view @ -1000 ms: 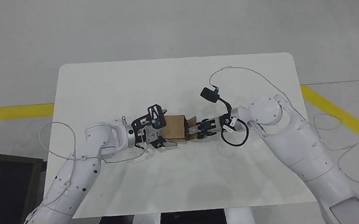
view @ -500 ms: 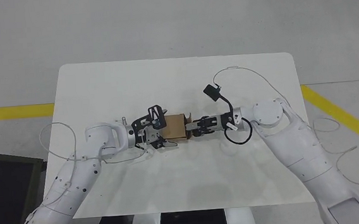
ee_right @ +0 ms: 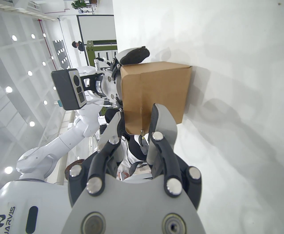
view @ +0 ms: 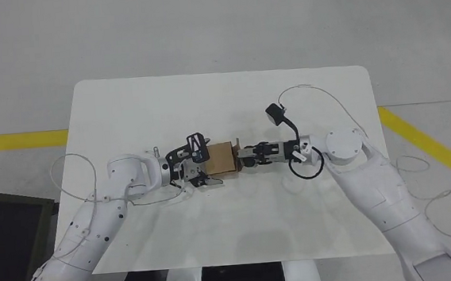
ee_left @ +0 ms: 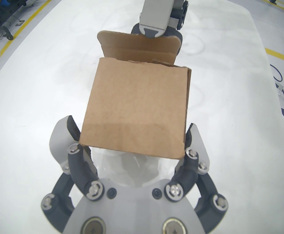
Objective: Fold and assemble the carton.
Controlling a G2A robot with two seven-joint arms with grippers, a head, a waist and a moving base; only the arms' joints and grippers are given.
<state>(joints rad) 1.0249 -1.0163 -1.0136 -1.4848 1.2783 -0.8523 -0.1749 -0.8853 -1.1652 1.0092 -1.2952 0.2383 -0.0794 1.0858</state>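
Observation:
A small brown carton (view: pixel 222 158) lies on its side in the middle of the white table (view: pixel 222 101). My left gripper (view: pixel 202 164) is open around its closed end, with one finger (ee_left: pixel 72 130) on each side wall of the carton (ee_left: pixel 135 110). At the far end an end flap (ee_left: pixel 137 46) stands up. My right gripper (view: pixel 242 156) is at that flap (ee_right: pixel 131 104), open by a narrow gap, one finger (ee_right: pixel 163 119) lying against the carton (ee_right: pixel 164 86) and the other past the flap's edge. A right fingertip (ee_left: pixel 152 24) touches the flap's top edge.
A thin cable (view: pixel 317 89) loops over the table's right part from the right arm, and another cable (view: pixel 72 164) hangs by the left edge. Bare table surface lies behind and in front of the carton. Yellow floor tape (view: pixel 18 141) runs beside the table.
My right gripper has risen a little and its wrist has turned. The flap, which leaned outward, now stands close to the carton. The left arm has kept still.

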